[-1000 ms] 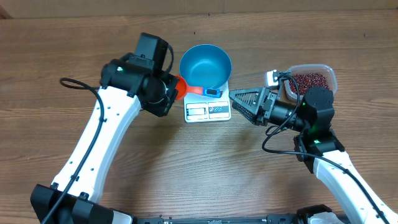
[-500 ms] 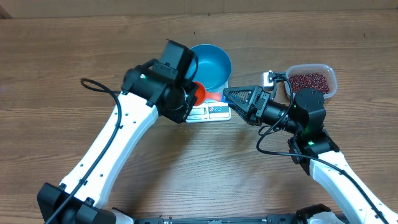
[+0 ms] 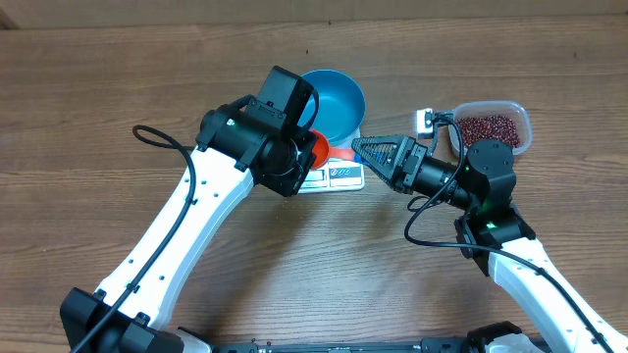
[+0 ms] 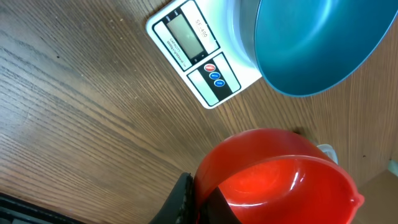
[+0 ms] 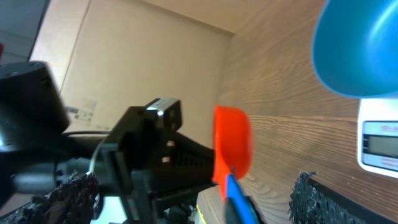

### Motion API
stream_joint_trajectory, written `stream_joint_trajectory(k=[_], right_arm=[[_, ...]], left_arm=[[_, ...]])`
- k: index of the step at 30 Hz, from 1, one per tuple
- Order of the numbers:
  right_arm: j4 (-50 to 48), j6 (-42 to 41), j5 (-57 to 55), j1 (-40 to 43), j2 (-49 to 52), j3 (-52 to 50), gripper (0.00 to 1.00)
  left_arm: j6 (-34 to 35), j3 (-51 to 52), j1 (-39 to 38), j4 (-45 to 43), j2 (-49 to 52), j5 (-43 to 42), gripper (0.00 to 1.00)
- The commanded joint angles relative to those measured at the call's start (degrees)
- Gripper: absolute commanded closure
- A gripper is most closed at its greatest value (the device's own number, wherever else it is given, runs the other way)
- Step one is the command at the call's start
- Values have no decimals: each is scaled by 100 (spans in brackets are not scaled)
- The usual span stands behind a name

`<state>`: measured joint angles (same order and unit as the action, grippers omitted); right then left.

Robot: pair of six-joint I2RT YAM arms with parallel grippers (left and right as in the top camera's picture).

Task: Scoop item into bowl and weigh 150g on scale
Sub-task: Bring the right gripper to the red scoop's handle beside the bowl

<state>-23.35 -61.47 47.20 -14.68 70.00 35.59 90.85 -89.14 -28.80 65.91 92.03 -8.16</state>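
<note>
The brown wooden table fills the whole view from above. The white left arm comes up from the lower left, and the white right arm comes up from the lower right. Their ends meet near the middle of the frame. The blue bowl sits on the white scale at the top middle, and the left arm covers part of both. The scale's window and buttons face the bottom of the frame. A clear tub stands at the upper right, well apart from the bowl. The red beans lie in a heap inside the tub. The left gripper is closed tight on a red scoop and holds it just in front of the bowl, over the scale. The scoop's blue handle points at the right arm. The right gripper is spread wide, with a finger on each side of the handle, and it holds nothing.
</note>
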Motion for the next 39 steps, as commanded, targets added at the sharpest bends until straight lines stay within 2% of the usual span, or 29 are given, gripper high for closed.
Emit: stream_joint_trajectory(k=[1,5,25,29,35,39], right_arm=[[-197,2,214,-26,15,155,0],[-186,24,199,-26,22,155,0],[-190,46,166,-26,22,155,0],[-188,160,127,-26,22,155,19],[-186,306,129,-26,22,155,36],[-184,308,129,-26,22,155,40]], left_arm=[[304,-13,-17,-15,-133,-48,96],[612,-13,-17,-20,-133,-111,96],[739,-13,-348,-306,-133,-149,96],[737,-13,-348,-299,-133,-74,96],[737,-13,-348,-299,-133,-31,96],[758,-13,-343,-317,-133,-13,96]])
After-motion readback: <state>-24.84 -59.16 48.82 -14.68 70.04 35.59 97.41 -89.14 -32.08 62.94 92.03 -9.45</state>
